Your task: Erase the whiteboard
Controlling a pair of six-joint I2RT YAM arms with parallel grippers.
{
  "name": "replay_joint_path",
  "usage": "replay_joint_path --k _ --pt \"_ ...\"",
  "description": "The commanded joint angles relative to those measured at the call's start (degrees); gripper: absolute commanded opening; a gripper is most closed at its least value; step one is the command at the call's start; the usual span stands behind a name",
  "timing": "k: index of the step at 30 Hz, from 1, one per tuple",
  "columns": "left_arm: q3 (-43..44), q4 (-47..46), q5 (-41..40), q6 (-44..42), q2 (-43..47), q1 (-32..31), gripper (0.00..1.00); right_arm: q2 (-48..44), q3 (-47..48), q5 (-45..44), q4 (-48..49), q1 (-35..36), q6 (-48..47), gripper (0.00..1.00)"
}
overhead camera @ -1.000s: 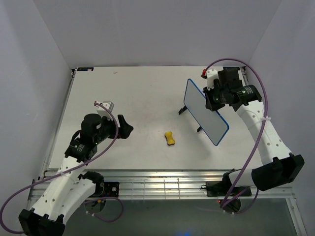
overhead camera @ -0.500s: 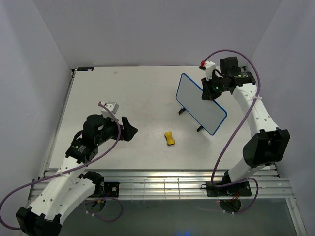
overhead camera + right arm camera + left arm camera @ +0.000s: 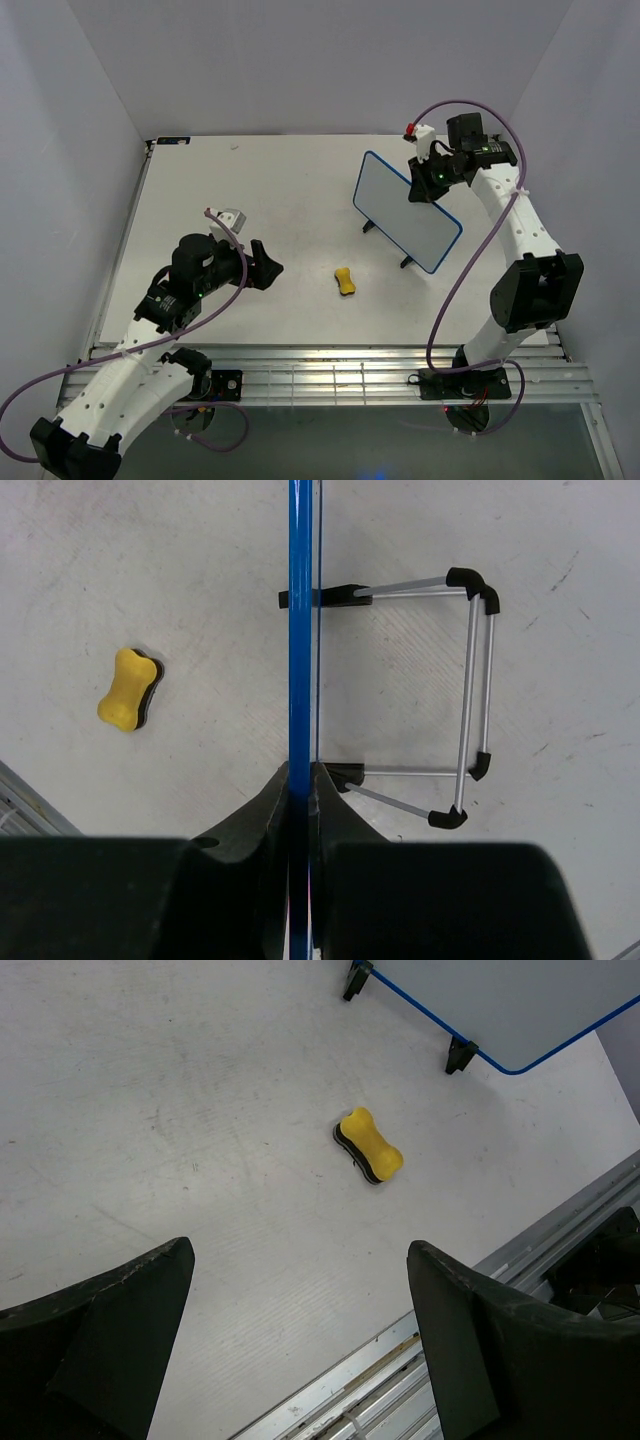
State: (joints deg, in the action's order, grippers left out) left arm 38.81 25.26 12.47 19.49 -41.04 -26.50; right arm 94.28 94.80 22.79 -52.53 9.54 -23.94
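Observation:
The whiteboard (image 3: 405,212), white with a thin blue rim, stands on black feet at the right of the table. My right gripper (image 3: 421,184) is shut on its top rim. Seen edge-on in the right wrist view, the whiteboard's blue rim (image 3: 300,600) runs straight down into the right gripper (image 3: 300,776), pinched between the fingers. A small yellow eraser (image 3: 345,282) lies flat on the table in front of the board. My left gripper (image 3: 266,266) hovers open to the eraser's left, holding nothing. From the left wrist, the eraser (image 3: 370,1146) lies ahead of the open left gripper (image 3: 300,1252), with the whiteboard (image 3: 500,1000) beyond it.
Behind the board, its wire stand (image 3: 468,680) with black end caps rests on the table. The eraser (image 3: 130,688) lies on the board's front side. A metal rail (image 3: 330,378) runs along the near table edge. White walls enclose the table on the left, back and right.
My right arm has shifted the held whiteboard a little left and towards the back, and the arm's elbow now stands higher. My left gripper has edged right, towards the eraser.

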Motion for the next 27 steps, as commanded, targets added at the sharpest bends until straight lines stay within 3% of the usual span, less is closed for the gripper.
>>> replay_joint_path --k 1,7,8,16,19,27 --pt "-0.4 -0.29 -0.43 -0.5 0.96 -0.74 0.98 1.25 0.29 2.71 1.73 -0.4 -1.19 0.08" --pt "-0.4 -0.12 -0.96 -0.5 1.13 -1.45 0.98 1.43 -0.23 -0.02 2.08 -0.75 -0.93 0.1" --pt "-0.31 -0.21 -0.96 -0.5 1.13 -1.45 0.98 1.43 -0.32 -0.72 2.43 -0.66 -0.41 0.21" --pt "-0.4 -0.03 -1.22 -0.5 1.13 -1.89 0.98 3.01 -0.41 -8.19 4.62 -0.93 0.74 0.5" --pt "-0.4 -0.03 -0.96 -0.59 1.05 -1.97 0.98 3.89 -1.37 -10.57 6.82 -1.1 0.74 0.75" --pt "-0.31 -0.12 -0.25 -0.68 0.78 -2.15 0.98 9.16 1.52 -14.87 8.67 -2.77 0.04 0.83"
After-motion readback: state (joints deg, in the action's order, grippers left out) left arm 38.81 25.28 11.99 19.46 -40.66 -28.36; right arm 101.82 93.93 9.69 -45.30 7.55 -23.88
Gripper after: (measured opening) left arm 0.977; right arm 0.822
